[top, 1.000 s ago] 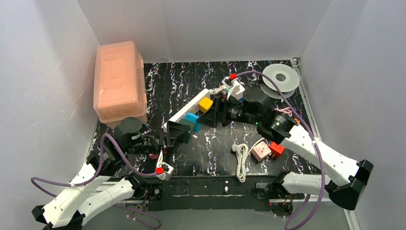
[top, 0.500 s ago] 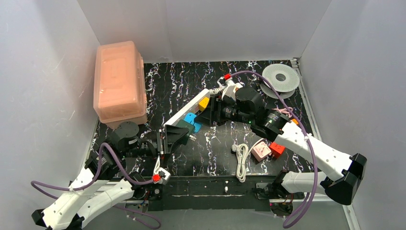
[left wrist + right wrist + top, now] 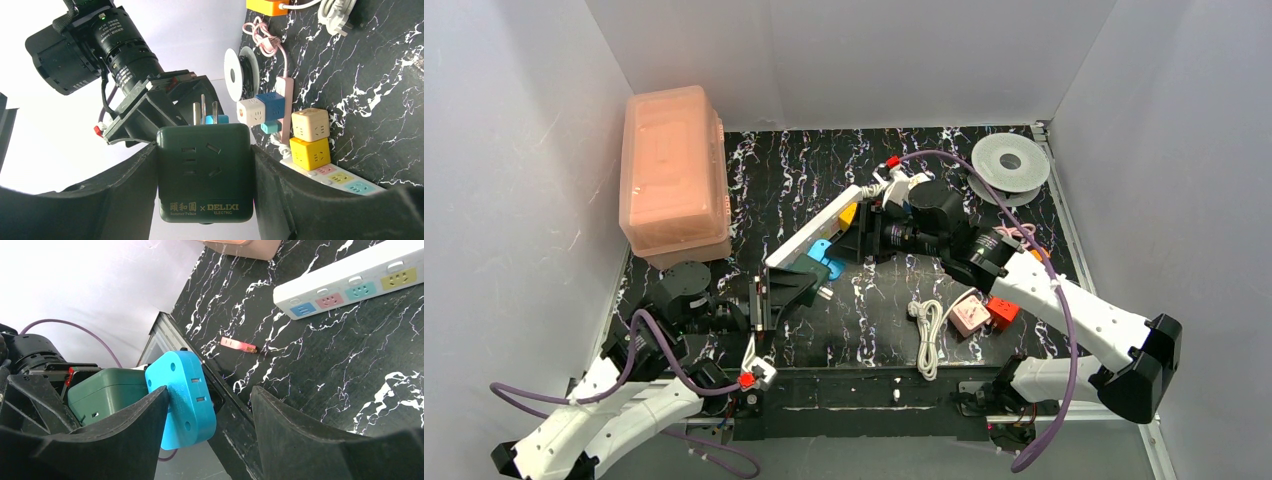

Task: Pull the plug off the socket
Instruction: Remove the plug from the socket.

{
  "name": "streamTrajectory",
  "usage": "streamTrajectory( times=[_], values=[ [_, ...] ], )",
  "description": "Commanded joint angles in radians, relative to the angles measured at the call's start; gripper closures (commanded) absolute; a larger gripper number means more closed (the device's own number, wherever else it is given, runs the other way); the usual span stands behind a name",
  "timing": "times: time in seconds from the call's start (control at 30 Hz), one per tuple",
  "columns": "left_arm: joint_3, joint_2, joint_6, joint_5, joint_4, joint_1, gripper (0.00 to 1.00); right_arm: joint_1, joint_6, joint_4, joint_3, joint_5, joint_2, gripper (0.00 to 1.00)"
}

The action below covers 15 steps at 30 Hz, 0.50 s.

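The left gripper [image 3: 202,147] has its jaws closed against two opposite sides of a dark green cube-shaped plug adapter [image 3: 204,175] and holds it above the black marble-patterned table [image 3: 325,355]. The adapter's three metal prongs [image 3: 202,107] stand bare in the air, seated in nothing. The long white power strip with pastel outlet faces [image 3: 345,277] lies slantwise on the table, just beside the green adapter and apart from it. In the left wrist view a yellow cube adapter [image 3: 310,152] sits on the strip with a beige cube adapter [image 3: 310,125] stacked on top of it. The right gripper [image 3: 209,390] faces the left one at close range, its jaws spread wide. A bright blue rounded plug adapter [image 3: 182,400] sits by one of its fingers, with a clear gap to the other, right in front of the green adapter. What carries the blue piece is the green adapter.
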State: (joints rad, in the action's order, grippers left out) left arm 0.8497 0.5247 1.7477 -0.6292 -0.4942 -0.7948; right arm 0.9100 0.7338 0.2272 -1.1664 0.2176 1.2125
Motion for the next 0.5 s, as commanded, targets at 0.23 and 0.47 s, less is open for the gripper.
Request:
streamTrajectory(
  times=[0.23, 0.47],
  values=[
    [-0.106, -0.055, 0.179, -0.083, 0.235, -0.003, 1.0, -0.02, 0.16, -0.254, 0.108, 0.192, -0.018, 0.22],
    [-0.13, -0.039, 0.185, -0.023, 0.349, -0.002, 1.0, -0.02, 0.236, -0.391, 0.153, 0.237, -0.011, 0.46]
  ],
)
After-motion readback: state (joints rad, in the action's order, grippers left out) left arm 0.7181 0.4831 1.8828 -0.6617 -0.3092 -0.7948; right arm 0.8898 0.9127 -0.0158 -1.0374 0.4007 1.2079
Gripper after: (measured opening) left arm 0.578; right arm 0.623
